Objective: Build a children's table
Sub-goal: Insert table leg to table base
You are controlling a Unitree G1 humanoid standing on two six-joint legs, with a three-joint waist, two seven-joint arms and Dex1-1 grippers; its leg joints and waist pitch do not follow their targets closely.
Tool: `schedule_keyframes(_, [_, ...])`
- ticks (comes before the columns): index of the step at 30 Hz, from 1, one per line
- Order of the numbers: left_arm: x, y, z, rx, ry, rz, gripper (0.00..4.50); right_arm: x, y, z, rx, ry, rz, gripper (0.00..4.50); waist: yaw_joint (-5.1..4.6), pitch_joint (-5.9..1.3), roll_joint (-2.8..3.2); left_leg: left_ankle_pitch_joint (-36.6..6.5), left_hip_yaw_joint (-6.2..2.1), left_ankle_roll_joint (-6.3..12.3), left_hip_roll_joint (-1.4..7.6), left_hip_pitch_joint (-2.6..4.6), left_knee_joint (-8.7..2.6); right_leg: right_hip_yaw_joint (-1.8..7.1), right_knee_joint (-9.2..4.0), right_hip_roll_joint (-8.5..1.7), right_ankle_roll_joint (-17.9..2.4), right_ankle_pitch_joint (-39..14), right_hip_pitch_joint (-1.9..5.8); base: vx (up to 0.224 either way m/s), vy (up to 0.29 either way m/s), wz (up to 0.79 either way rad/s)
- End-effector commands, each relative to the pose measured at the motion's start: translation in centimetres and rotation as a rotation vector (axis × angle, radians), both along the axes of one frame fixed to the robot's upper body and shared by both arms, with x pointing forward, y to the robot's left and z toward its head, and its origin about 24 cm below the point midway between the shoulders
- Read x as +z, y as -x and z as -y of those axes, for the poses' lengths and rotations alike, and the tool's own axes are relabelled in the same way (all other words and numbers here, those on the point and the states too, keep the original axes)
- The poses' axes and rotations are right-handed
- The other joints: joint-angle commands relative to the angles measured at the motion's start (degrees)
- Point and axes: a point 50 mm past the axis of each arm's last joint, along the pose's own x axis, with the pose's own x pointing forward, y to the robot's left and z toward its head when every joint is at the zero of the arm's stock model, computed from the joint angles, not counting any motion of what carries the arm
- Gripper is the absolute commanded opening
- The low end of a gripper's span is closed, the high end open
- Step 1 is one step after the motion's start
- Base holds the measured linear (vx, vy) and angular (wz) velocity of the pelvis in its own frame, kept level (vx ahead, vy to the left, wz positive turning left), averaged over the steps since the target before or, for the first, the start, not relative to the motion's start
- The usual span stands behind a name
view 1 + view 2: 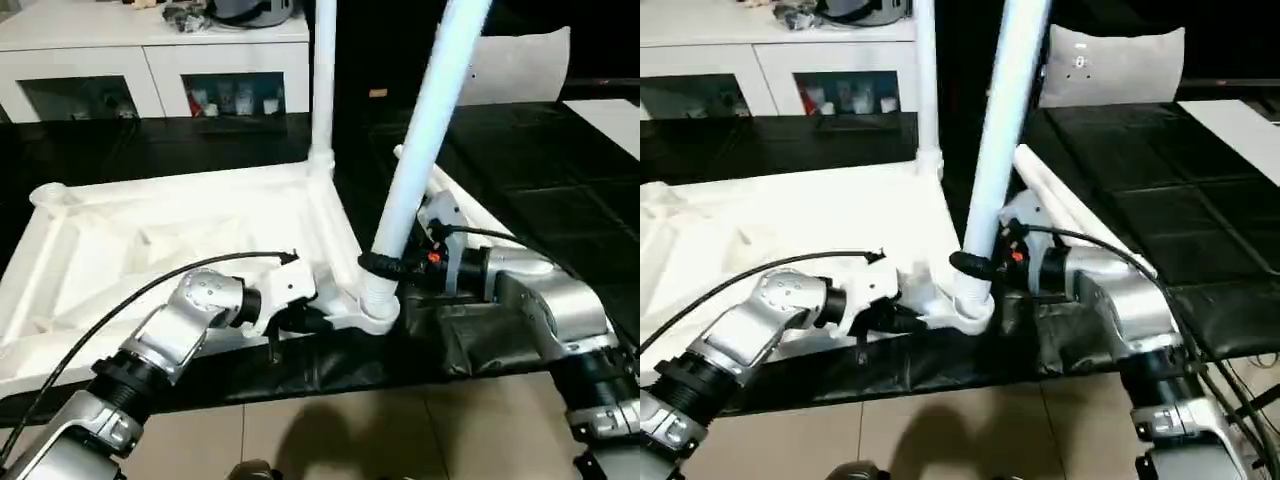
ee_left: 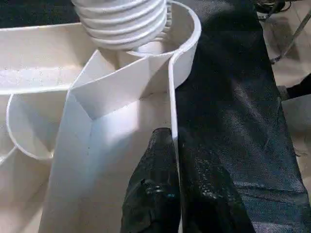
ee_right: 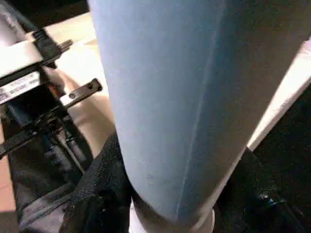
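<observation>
The white tabletop lies ribbed side up on the black work table. One white leg stands upright in its far right corner socket. A second leg leans right, its threaded end in the near right socket. My right gripper is shut on this leg just above the socket, with black fingers on both sides of it. My left gripper is shut on the tabletop's near rim beside that socket, one finger inside the wall and one outside.
Another white leg lies on the black table to the right, behind my right arm. A white cabinet stands at the back and a pale cushion at the back right. Tiled floor lies below the table's near edge.
</observation>
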Motion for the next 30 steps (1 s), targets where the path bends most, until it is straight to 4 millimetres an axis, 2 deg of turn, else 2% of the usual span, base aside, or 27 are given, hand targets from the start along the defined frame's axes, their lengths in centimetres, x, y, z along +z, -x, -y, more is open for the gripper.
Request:
schedule_keyframes(1, [-0.3, 0.0, 0.5, -0.027, -0.005, 0.004, 0.00, -0.4, 0.0, 0.1, 0.019, 0.038, -0.036, 1.87, -0.74, -4.04, -1.11, -14.70, -0.89, 1.42, 2.53, 0.77, -4.02, 2.46, -5.81, -3.90, -0.71, -34.68, 2.21, 0.000, 0.000, 0.00])
schedule_keyframes(4, [-0.5, -0.5, 0.0, 0.018, -0.022, 0.000, 0.00, 0.0, 0.2, 0.4, 0.058, 0.041, -0.051, 1.87, -0.74, -3.94, -1.04, -15.75, -0.80, 1.40, 2.34, 1.10, -3.83, 2.22, -6.32, -3.84, 0.22, -36.66, 1.98, 0.000, 0.000, 0.00])
schedule_keyframes(6, [-0.6, -0.6, -0.1, 0.027, -0.020, -0.004, 0.00, 0.2, 0.3, 0.6, 0.072, 0.035, -0.056, 1.87, -0.93, -3.76, -1.09, -17.16, -0.92, 1.18, 2.15, 1.17, -3.63, 1.65, -6.84, -3.88, 1.43, -39.54, 1.99, 0.000, 0.000, 0.00])
schedule_keyframes(8, [-0.5, -0.7, -0.1, 0.032, -0.012, -0.009, 0.00, 0.3, 0.5, 0.8, 0.084, 0.040, -0.065, 1.87, -1.20, -3.70, -1.39, -17.58, -0.97, 1.00, 1.91, 0.97, -3.44, 1.14, -7.28, -3.81, 2.93, -41.18, 2.10, 0.000, 0.000, 0.00])
schedule_keyframes(10, [-0.3, -0.8, -0.1, 0.025, 0.006, -0.013, 0.00, -0.1, 0.4, 1.1, 0.071, 0.057, -0.067, 1.87, -1.49, -3.62, -1.13, -18.84, -0.98, 0.92, 1.84, 1.49, -3.11, 0.51, -7.94, -3.74, 3.87, -42.82, 1.77, 0.000, 0.000, 0.00])
schedule_keyframes(11, [-0.3, -0.8, -0.1, 0.025, 0.006, -0.013, 0.00, -0.1, 0.4, 1.1, 0.071, 0.057, -0.067, 1.87, -1.87, -3.59, -0.96, -19.84, -1.08, 0.86, 1.97, 1.72, -3.09, -0.09, -8.34, -3.69, 4.01, -42.78, 1.85, 0.000, 0.000, 0.00])
schedule_keyframes(12, [-0.2, -0.8, -0.1, 0.025, 0.010, -0.013, 0.00, -0.2, 0.3, 1.1, 0.066, 0.061, -0.067, 1.87, -2.60, -3.51, -0.40, -22.53, -1.29, 0.96, 2.55, 2.35, -3.22, -1.13, -8.91, -3.56, 3.63, -41.68, 2.01, 0.000, 0.000, 0.00])
schedule_keyframes(13, [-0.2, -0.8, -0.1, 0.016, 0.018, -0.017, 0.00, -0.4, 0.2, 1.0, 0.058, 0.043, -0.078, 1.87, -3.50, -3.48, 0.02, -26.01, -1.81, 0.69, 3.47, 2.00, -3.80, -2.05, -8.72, -3.43, 3.58, -39.31, 3.05, 0.000, 0.000, 0.00])
schedule_keyframes(14, [-0.2, -0.8, -0.1, 0.014, 0.018, -0.017, 0.00, -0.4, 0.1, 0.9, 0.054, 0.032, -0.081, 1.87, -3.61, -3.44, 0.51, -28.63, -2.09, 0.46, 4.24, 2.14, -4.33, -2.27, -8.45, -3.35, 3.26, -38.03, 3.38, 0.000, 0.000, 0.00])
schedule_keyframes(15, [-0.1, -0.8, -0.1, 0.011, 0.019, -0.015, 0.00, -0.7, -0.1, 0.9, 0.031, 0.014, -0.087, 1.87, -4.04, -3.14, 1.21, -36.40, -3.11, -0.59, 6.62, 1.35, -6.75, -1.71, -5.12, -2.76, 1.75, -31.88, 4.80, 0.000, 0.000, 0.00])
schedule_keyframes(16, [-0.1, -0.8, -0.1, 0.010, 0.020, -0.015, 0.00, -0.7, -0.2, 1.0, 0.026, 0.011, -0.088, 1.87, -3.62, -3.03, 1.57, -40.98, -3.77, -1.62, 8.23, 0.27, -8.86, -0.38, -0.76, -2.45, 0.22, -26.35, 5.88, -0.069, 0.000, 0.02])
schedule_keyframes(17, [0.0, -0.8, -0.1, 0.006, 0.023, -0.015, 0.00, -1.1, -0.4, 1.1, -0.004, 0.001, -0.096, 1.87, -1.84, -2.62, 1.44, -47.85, -2.48, -3.09, 8.98, -1.21, -12.09, 1.79, 6.04, -1.63, -2.09, -15.90, 5.76, 0.000, 0.000, 0.00])
schedule_keyframes(18, [0.0, -0.8, -0.1, 0.003, 0.024, -0.015, 0.00, -1.3, -0.5, 1.2, -0.017, -0.003, -0.101, 1.87, -2.08, -2.94, -1.67, -42.66, -0.59, -3.33, 4.97, 2.99, -8.50, 4.99, 2.68, -2.24, -2.10, -24.23, 1.94, 0.000, 0.000, 0.00])
schedule_keyframes(19, [0.0, -0.8, -0.1, 0.002, 0.024, -0.015, 0.00, -1.4, -0.5, 1.2, -0.020, -0.008, -0.105, 1.87, -2.04, -2.90, -3.24, -34.67, -0.54, -3.74, 1.83, 4.20, -3.92, 5.14, -3.39, -4.54, -1.65, -39.73, -0.43, 0.031, -0.105, 0.16])
schedule_keyframes(20, [0.0, -0.8, -0.1, 0.000, 0.024, -0.016, 0.00, -1.5, -0.5, 1.2, -0.023, -0.013, -0.110, 1.87, -0.87, -3.14, -3.50, -15.98, -0.23, -1.01, 0.71, 4.08, 2.07, 7.39, -7.05, -8.24, 2.04, -58.11, -1.21, 0.061, -0.100, -0.08])
schedule_keyframes(21, [0.0, -0.7, -0.1, -0.002, 0.025, -0.016, 0.00, -1.6, -0.5, 1.3, -0.026, -0.028, -0.118, 1.87, -0.18, -3.31, -3.44, -7.19, -0.80, 0.41, 0.87, 0.68, 0.18, 6.98, -5.55, -7.35, 2.99, -56.75, 1.74, 0.061, -0.100, -0.08])
schedule_keyframes(22, [0.1, -0.7, -0.2, -0.004, 0.025, -0.015, 0.00, -1.7, -0.4, 1.3, -0.024, -0.038, -0.123, 1.87, 0.55, -3.79, -2.34, -5.98, -0.98, 0.10, 1.83, 0.20, -2.59, 5.87, -4.42, -5.38, 1.25, -46.70, 2.16, 0.071, -0.052, -0.08])
schedule_keyframes(23, [0.1, -0.7, -0.2, -0.004, 0.025, -0.015, 0.00, -1.7, -0.4, 1.3, -0.024, -0.038, -0.123, 1.87, 0.26, -3.85, -2.29, -6.81, -0.99, -0.01, 1.97, -0.20, -3.26, 5.19, -3.65, -4.03, -0.03, -41.15, 2.14, 0.000, 0.000, 0.00])
schedule_keyframes(24, [0.1, -0.8, -0.2, -0.006, 0.024, -0.013, 0.00, -1.7, -0.3, 1.3, -0.016, -0.050, -0.117, 1.87, 0.28, -4.33, -1.39, -9.69, -0.89, -0.42, 2.52, 0.50, -3.73, 5.01, -2.83, -3.33, -2.92, -32.54, 2.03, 0.000, 0.000, 0.00])
schedule_keyframes(25, [0.1, -0.8, -0.3, -0.003, 0.021, -0.008, 0.00, -1.6, -0.2, 1.3, -0.010, -0.059, -0.112, 1.87, -0.10, -4.39, -1.33, -11.51, -0.92, -0.32, 2.76, 0.33, -3.98, 5.01, -2.04, -3.12, -5.91, -25.73, 2.32, 0.000, 0.000, 0.00])
schedule_keyframes(26, [0.1, -0.8, -0.3, 0.002, 0.022, -0.006, 0.00, -1.5, -0.2, 1.2, -0.005, -0.064, -0.108, 1.87, -0.32, -4.25, -1.45, -12.47, -0.93, -0.19, 2.71, 0.04, -4.15, 4.90, -1.94, -2.98, -6.51, -24.56, 2.55, 0.000, 0.000, 0.00])
schedule_keyframes(27, [0.1, -0.9, -0.4, 0.015, 0.026, -0.005, 0.00, -1.1, -0.1, 1.2, 0.007, -0.081, -0.096, 1.87, -0.34, -4.26, -1.17, -14.66, -0.89, -0.16, 2.68, 0.33, -4.15, 4.78, -2.11, -3.23, -6.87, -25.44, 2.66, 0.000, 0.000, 0.00])
schedule_keyframes(30, [0.1, -0.9, -0.4, 0.014, 0.027, -0.006, 0.00, -0.7, 0.1, 1.1, 0.025, -0.099, -0.085, 1.87, -0.37, -4.33, -1.21, -14.35, -0.78, 0.30, 2.62, 0.32, -4.28, 4.72, -2.50, -3.43, -6.85, -25.24, 2.99, 0.000, 0.000, 0.00])
